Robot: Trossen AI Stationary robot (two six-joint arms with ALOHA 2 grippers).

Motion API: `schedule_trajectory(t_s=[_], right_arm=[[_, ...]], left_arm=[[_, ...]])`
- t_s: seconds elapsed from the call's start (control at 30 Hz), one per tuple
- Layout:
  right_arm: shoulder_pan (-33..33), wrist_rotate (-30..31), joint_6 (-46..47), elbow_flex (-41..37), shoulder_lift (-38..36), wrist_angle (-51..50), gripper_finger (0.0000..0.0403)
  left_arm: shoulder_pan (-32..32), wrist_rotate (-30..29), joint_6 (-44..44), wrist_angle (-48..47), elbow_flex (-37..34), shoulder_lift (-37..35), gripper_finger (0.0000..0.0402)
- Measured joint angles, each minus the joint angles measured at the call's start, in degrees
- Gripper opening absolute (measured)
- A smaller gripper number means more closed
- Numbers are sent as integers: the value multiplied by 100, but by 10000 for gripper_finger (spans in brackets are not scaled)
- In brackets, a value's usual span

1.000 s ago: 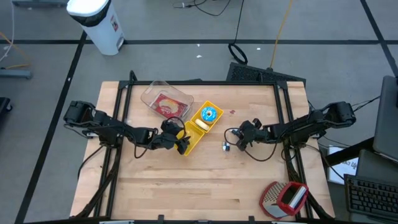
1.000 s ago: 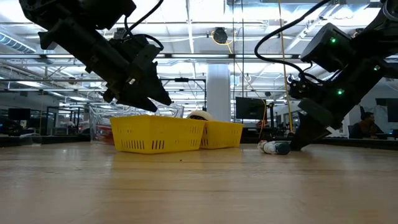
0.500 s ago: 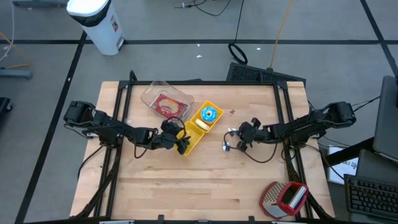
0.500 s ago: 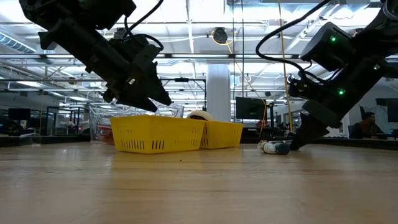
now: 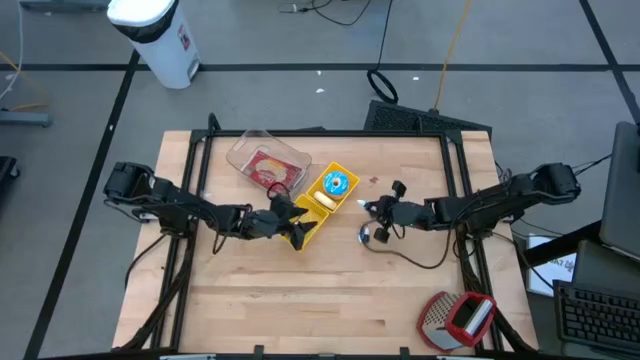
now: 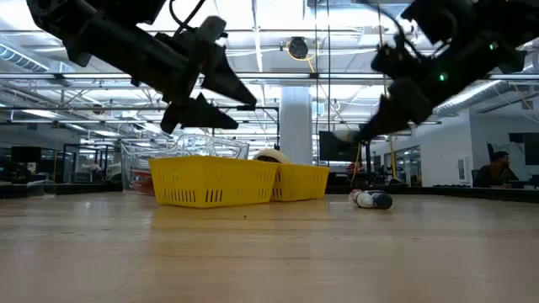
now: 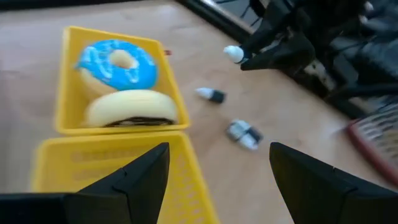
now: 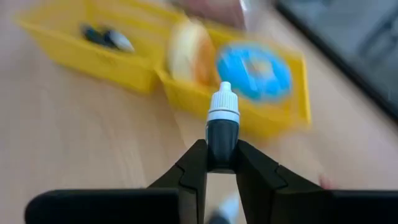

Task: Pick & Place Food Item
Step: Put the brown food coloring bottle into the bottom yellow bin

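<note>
The right tool (image 8: 221,163) has its fingers pressed on a small dropper bottle (image 8: 222,127) with a dark body and a white cap, held cap-outward and clear of the table (image 5: 300,290). In the high view this tool (image 5: 372,207) sits near the table's middle, just beside the yellow bin (image 5: 333,190) that holds the blue-iced donut (image 5: 335,183). The low view shows it (image 6: 352,132) lifted well above the wood.

The left tool (image 7: 217,168) is spread wide and holds nothing. Its fingers (image 7: 140,177) hang over the second yellow bin (image 7: 87,171), the one nearer the table's front edge. From above it (image 5: 297,222) lies over that bin (image 5: 312,225); from table height it (image 6: 244,105) floats above the bin's rim (image 6: 210,181), not touching.

The two bins sit side by side. The donut bin also carries a pale bun with a dark filling (image 7: 130,109). Behind them, toward the table's far edge, stands a clear plastic box (image 5: 268,160) with something red inside.

Two more small bottles (image 7: 211,95) (image 7: 244,132) lie on the bare wood between the bins and the right arm; the high view shows them only as a small cluster (image 5: 368,236). The right wrist view alone shows dark little items (image 8: 106,37) lying in the second bin. At the table's front right corner sits a red and grey object (image 5: 458,318).
</note>
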Motion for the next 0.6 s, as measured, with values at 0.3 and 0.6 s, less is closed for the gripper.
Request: schedule_trajectory(t_s=[0.3, 0.6], right_arm=[[487, 94, -1340, 196, 258, 1331, 54], [497, 24, -1675, 747, 1061, 1284, 54]], left_arm=[[180, 796, -341, 783, 26, 0, 277], [263, 1068, -319, 915, 275, 295, 282]])
